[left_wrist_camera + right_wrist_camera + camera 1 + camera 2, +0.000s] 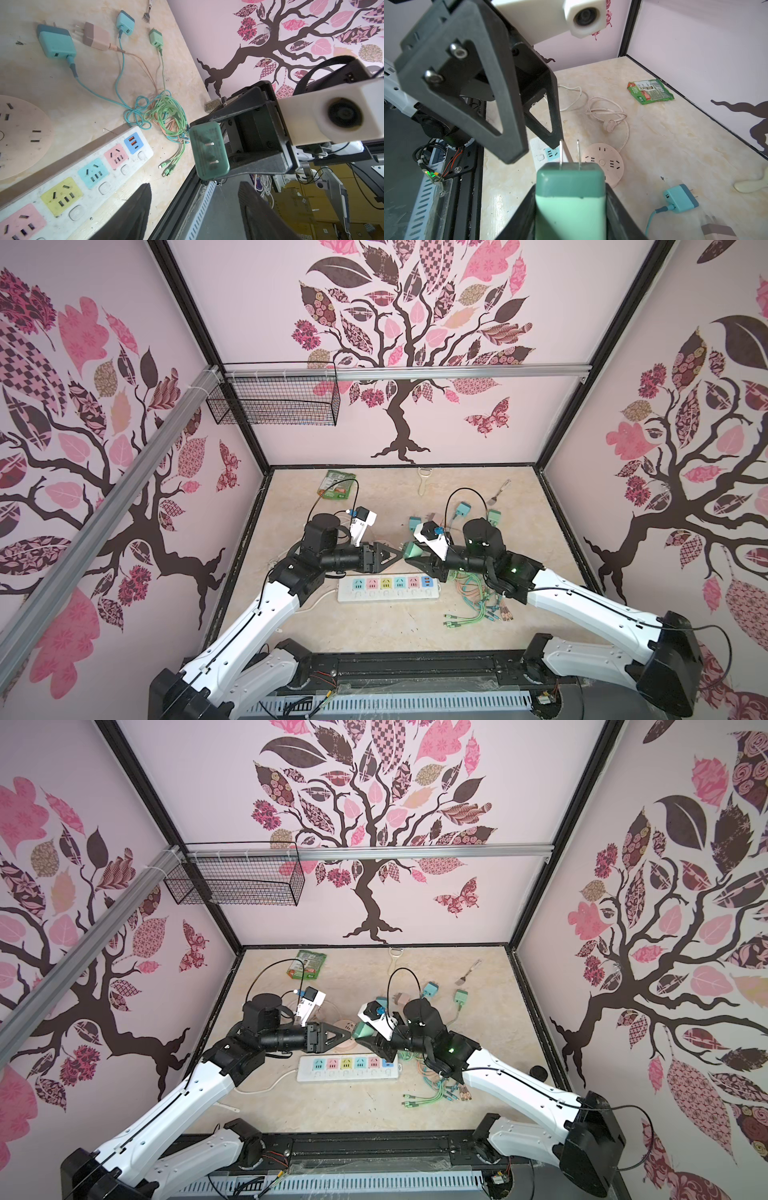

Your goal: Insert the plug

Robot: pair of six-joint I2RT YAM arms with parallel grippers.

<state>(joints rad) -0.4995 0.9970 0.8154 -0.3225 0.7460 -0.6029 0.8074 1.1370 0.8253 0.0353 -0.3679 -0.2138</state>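
Plug (411, 551) is clamped in your right gripper (417, 555), raised in the air near the power strip (388, 589), prongs pointing left. Left gripper (397, 554) gapes empty just beside them. Insertion not yet done.

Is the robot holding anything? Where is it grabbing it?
The right gripper holds the green plug by its pale body, fingers on both sides, prongs sticking out. The left gripper holds nothing.
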